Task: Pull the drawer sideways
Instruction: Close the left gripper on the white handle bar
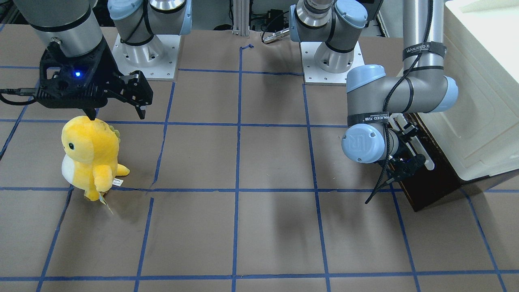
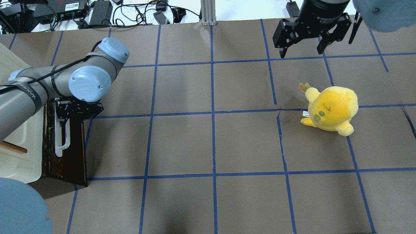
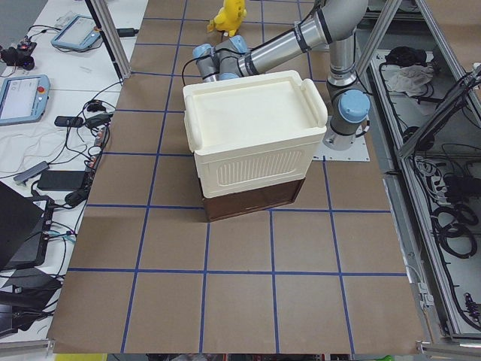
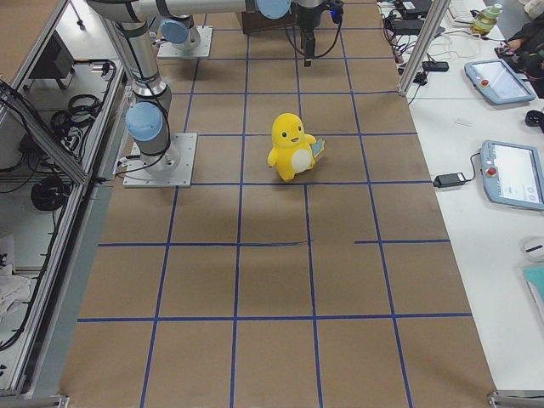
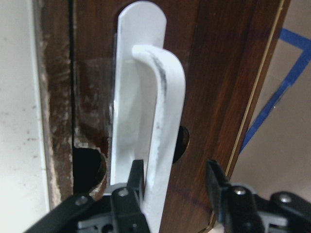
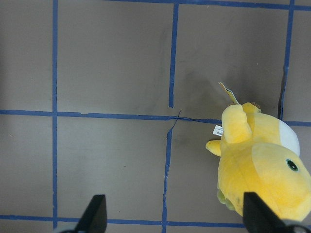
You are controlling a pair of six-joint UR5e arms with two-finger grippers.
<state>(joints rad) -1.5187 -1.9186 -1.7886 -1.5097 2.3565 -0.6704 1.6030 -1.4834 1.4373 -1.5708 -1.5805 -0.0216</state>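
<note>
The dark brown drawer (image 2: 70, 156) sits at the bottom of the cream-white cabinet (image 2: 16, 136) on the table's left part, and also shows in the front-facing view (image 1: 429, 190). Its long white bar handle (image 5: 146, 97) runs along the front (image 2: 61, 143). My left gripper (image 5: 175, 182) is open with one finger on each side of the handle's end. The handle lies close to one finger (image 5: 133, 182); a gap separates it from the other. The gripper also shows in the overhead view (image 2: 76, 112). My right gripper (image 2: 301, 53) is open and empty, high over the far right.
A yellow plush toy (image 2: 331, 109) stands on the brown paper with blue tape grid, below the right gripper (image 1: 117, 115). The cabinet (image 3: 248, 128) stands on the table's left part. Cables and power bricks lie beyond the far edge.
</note>
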